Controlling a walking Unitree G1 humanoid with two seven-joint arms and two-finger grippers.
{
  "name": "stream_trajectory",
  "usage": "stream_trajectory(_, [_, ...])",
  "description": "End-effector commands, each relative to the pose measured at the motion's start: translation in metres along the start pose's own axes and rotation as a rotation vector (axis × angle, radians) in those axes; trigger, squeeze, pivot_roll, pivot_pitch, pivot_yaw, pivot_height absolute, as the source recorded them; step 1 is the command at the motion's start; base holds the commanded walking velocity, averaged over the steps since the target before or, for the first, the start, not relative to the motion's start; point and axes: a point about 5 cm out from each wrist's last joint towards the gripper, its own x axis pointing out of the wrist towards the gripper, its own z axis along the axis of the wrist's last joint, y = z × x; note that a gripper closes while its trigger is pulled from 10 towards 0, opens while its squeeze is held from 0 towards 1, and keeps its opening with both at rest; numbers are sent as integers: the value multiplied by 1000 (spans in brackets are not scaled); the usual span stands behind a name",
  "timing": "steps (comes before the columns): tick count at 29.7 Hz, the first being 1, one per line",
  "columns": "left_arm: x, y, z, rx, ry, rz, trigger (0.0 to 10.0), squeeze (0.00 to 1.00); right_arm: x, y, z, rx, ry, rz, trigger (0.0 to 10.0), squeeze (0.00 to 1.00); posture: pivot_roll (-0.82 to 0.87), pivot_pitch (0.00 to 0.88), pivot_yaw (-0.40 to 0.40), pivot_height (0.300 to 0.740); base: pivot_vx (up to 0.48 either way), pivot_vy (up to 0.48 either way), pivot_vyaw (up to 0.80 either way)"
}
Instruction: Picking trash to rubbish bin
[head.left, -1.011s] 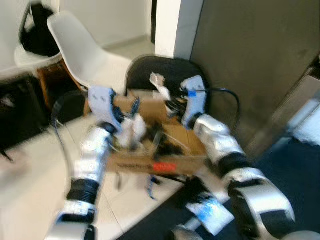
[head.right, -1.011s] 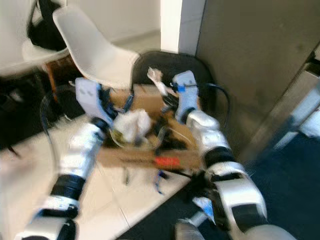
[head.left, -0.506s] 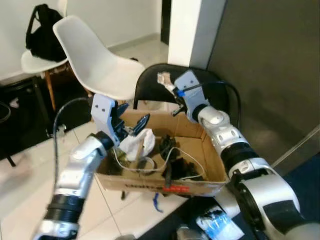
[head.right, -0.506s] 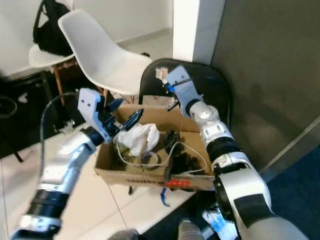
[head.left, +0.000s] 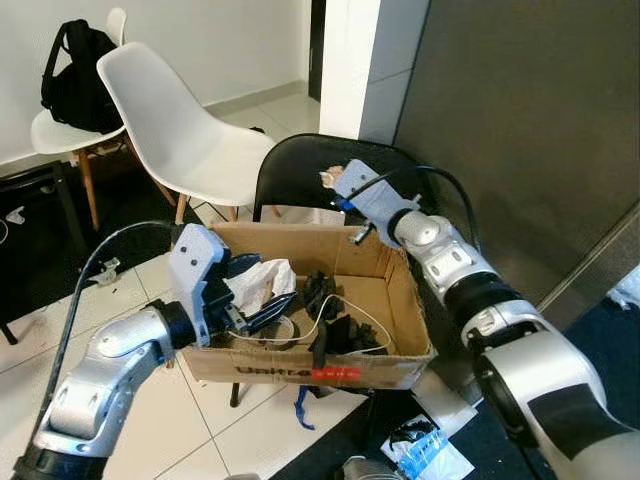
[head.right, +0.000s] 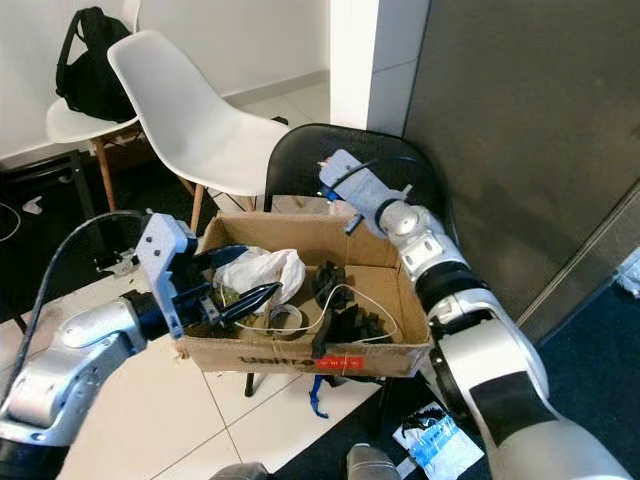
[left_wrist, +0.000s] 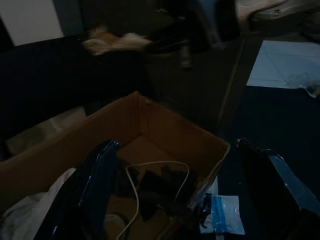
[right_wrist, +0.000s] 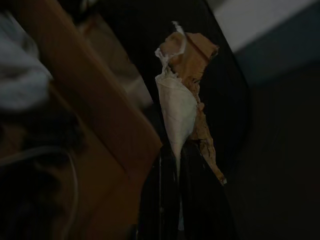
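Pale floor tiles, a white wall and a dark grey panel frame the head views. An open brown cardboard box (head.left: 398, 300) sits on a black round-backed chair (head.left: 300, 175), with two white moulded plastic chairs (head.left: 190, 135) beyond it and a black backpack (head.left: 72, 72) on the farther one. Inside the box lie a crumpled white plastic bag (head.right: 262, 270), tangled black odds and ends with a thin white cable (head.right: 350, 300), and a roll of tape (head.right: 283, 320). A blue-and-white plastic packet (head.left: 430, 455) lies on the dark floor, below the right arm.

Reaching over the box's far rim, the right gripper (head.left: 333, 182) pinches a crumpled scrap of white and tan paper (head.left: 328, 177); the scrap juts beyond the fingertips, above the chair back and just outside the box. The left gripper (head.right: 243, 285) is at the box's near left corner, fingers spread apart and holding nothing, tips pointing across the white bag.

From the left wrist, the view is dim: two glossy black fingers (left_wrist: 97, 185) stand wide apart, framing the box's inner corner, the white cable and the packet on the floor past the wall.

From the right wrist, the paper scrap is a long, torn, creased cone, its narrow end clamped between the closed black fingers (right_wrist: 167, 200) and its ragged wide end pointing straight away from them, beside the box's brown wall.
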Motion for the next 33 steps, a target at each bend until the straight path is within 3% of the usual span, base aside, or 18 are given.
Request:
stream_trajectory(1, [-4,0,1,11,25,-8,10000,0,0,5,-6,-12,29,45,10000,0,16,0,-20,740,0,0,0])
stream_trajectory(10, [-8,-4,2,-1,60,-12,10000,0,-3,6,-10,-20,40,154,10000,0,13,0,-21,740,0,0,0])
stream_trajectory(11, [-8,-5,2,-1,61,-13,10000,0,-4,9,-11,8,45,200,10000,875,13,0,-21,740,0,0,0])
stream_trajectory(13, [-8,-5,2,-1,61,-13,10000,0,-4,9,-11,8,45,200,10000,875,13,0,-21,740,0,0,0])
stream_trajectory(14, [-7,-5,3,1,59,-16,10000,0,-5,13,-9,34,26,265,10000,1000,12,0,-19,740,0,0,0])
stream_trajectory(23, [-4,-2,9,21,37,5,10000,0,-9,9,0,170,-77,335,10000,1000,12,0,-20,740,0,0,0])
stream_trajectory(26, [10,8,20,57,-32,93,10000,0,-15,6,21,311,-288,393,10000,1000,2,0,-24,740,0,0,0])
stream_trajectory(27, [15,12,23,57,-54,125,10000,0,-17,5,25,340,-334,395,10000,0,2,0,-24,740,0,0,0])
stream_trajectory(28, [15,12,23,57,-54,125,10000,0,-17,5,25,340,-334,395,10000,0,2,0,-24,740,0,0,0])
stream_trajectory(29, [24,20,29,59,-103,191,10000,0,-17,6,32,444,-397,378,10000,0,2,0,-24,740,0,0,0])
stream_trajectory(30, [40,33,39,29,-185,307,10000,0,-18,10,44,671,-518,365,10000,0,2,0,-24,740,0,0,0])
stream_trajectory(31, [40,33,39,29,-185,307,10000,0,-18,10,44,671,-518,365,10000,0,2,0,-24,740,0,0,0])
stream_trajectory(32, [46,38,42,15,-214,352,10000,0,-19,16,50,809,-580,381,10000,0,2,0,-24,740,0,0,0])
stream_trajectory(33, [51,42,43,11,-228,396,10000,0,-20,20,53,888,-616,396,10000,0,2,0,-24,740,0,0,0])
